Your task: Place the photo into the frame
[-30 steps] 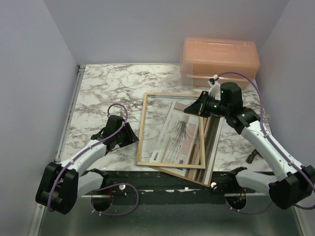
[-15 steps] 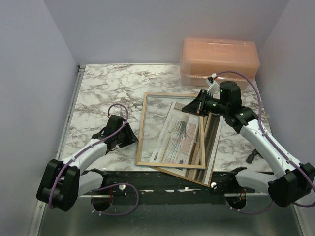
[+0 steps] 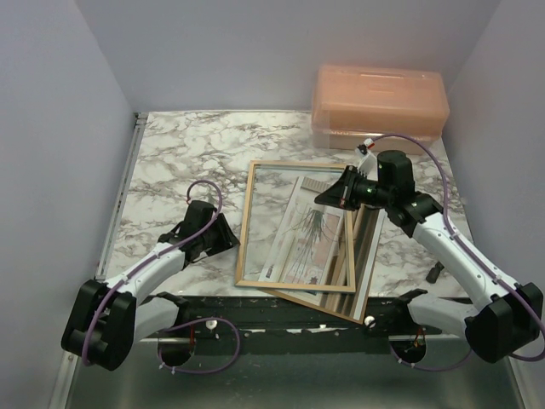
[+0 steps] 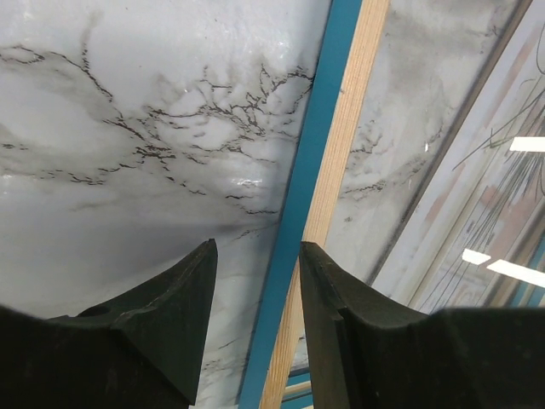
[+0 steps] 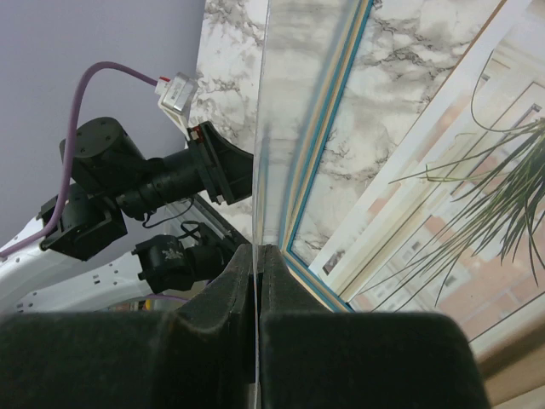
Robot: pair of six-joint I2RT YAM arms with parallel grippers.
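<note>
At 8 o'clock on the marble worktop (image 3: 170, 153), the left tool (image 4: 255, 251) hung released, its fingers apart and gripping nothing. It was over the left rail of the frame (image 3: 242, 247); whether it touched the rail could not be judged. The frame lay pale back up at the centre. Through its opening showed the photo (image 3: 308, 232), skewed against the rails, which cut off its edges. Whether it sat in the recess or merely lay beneath could not be made out. A brown board (image 3: 367, 256) stuck out from under the frame toward 4 o'clock, mostly covered. Toward 2 o'clock the right tool (image 5: 257, 249) was clenched on the edge of a clear sheet well above the frame, its fingertips visible from above, pointing left over the opening. A peach plastic box (image 3: 379, 106) stood at 1 o'clock, by the far wall.
</note>
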